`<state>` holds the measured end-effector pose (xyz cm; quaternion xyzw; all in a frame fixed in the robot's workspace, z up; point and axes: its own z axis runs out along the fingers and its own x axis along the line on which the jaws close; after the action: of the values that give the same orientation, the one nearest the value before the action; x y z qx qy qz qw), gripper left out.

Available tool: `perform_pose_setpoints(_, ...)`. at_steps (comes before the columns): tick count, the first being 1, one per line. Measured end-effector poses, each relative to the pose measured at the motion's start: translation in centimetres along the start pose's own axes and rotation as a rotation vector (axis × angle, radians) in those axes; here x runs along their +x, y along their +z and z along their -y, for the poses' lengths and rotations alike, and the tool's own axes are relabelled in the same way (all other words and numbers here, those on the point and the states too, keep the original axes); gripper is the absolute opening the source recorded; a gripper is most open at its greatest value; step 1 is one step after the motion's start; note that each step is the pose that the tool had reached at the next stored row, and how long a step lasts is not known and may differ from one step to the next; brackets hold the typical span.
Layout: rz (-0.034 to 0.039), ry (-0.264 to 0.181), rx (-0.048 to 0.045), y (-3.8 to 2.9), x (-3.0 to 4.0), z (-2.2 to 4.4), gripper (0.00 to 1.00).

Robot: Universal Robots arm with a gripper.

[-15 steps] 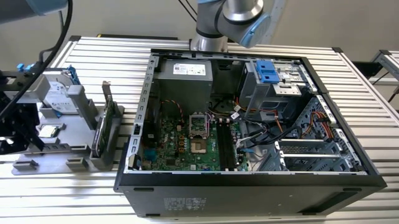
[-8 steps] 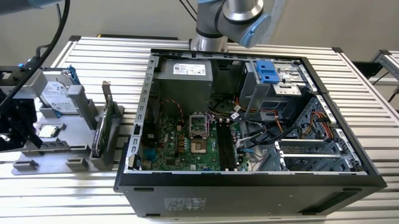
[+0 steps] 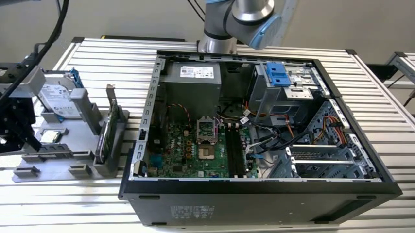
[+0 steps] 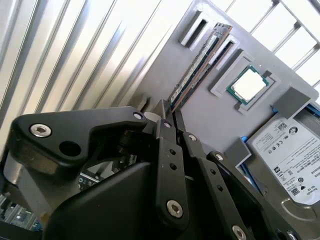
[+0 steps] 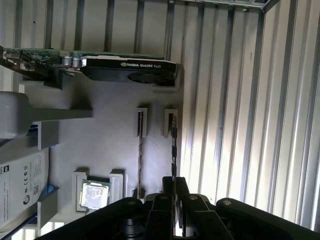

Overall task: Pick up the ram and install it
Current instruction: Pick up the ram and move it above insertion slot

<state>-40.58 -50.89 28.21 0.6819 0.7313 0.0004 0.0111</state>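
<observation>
Black tool (image 4: 170, 111) pinched narrow on the ram's middle, ram edge-up above gray tray (image 4: 210, 120) slots, processor (image 4: 248, 84) near

Ram (image 5: 173, 150) — table (image 5: 240, 125) side free, neighbouring stick (image 5: 139, 160) close.

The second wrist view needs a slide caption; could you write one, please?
Gripper around the middle of the ram, held on edge above a gray tray.

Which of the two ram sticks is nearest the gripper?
The outer ram stick, above the edge of the holder; the other stick stands beside the processor chip.
</observation>
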Motion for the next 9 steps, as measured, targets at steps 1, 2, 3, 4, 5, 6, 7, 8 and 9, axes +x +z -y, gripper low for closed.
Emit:
perform_pose_setpoints(1, 0.0, 0.0, 0.0001, -0.12, 0.0, 0.0, 0.0)
perform_pose_setpoints(2, 0.0, 0.0, 0.0001, -0.26, 0.0, 0.0, 0.0)
perform_pose_setpoints(3, 0.0, 0.0, 0.0001, -0.38, 0.0, 0.0, 0.0)
perform_pose_setpoints(4, -0.0001, 0.0, 0.0, -0.5, -0.01, -0.01, 0.0)
perform_pose_setpoints(5, -0.0001, 0.0, 0.0, -0.63, -0.01, -0.01, 0.0)
perform_pose_setpoints(6, -0.0001, 0.0, 0.0, -0.74, -0.01, -0.01, 0.0)
perform_pose_setpoints(7, 0.0, 0.0, 0.0, -0.87, -0.01, -0.01, 0.0)
perform_pose_setpoints(8, -0.0001, 0.0, 0.0, -0.99, -0.01, -0.01, 0.0)
perform_pose_setpoints(9, 0.0, 0.0, 0.0, -1.11, -0.02, -0.02, 0.0)
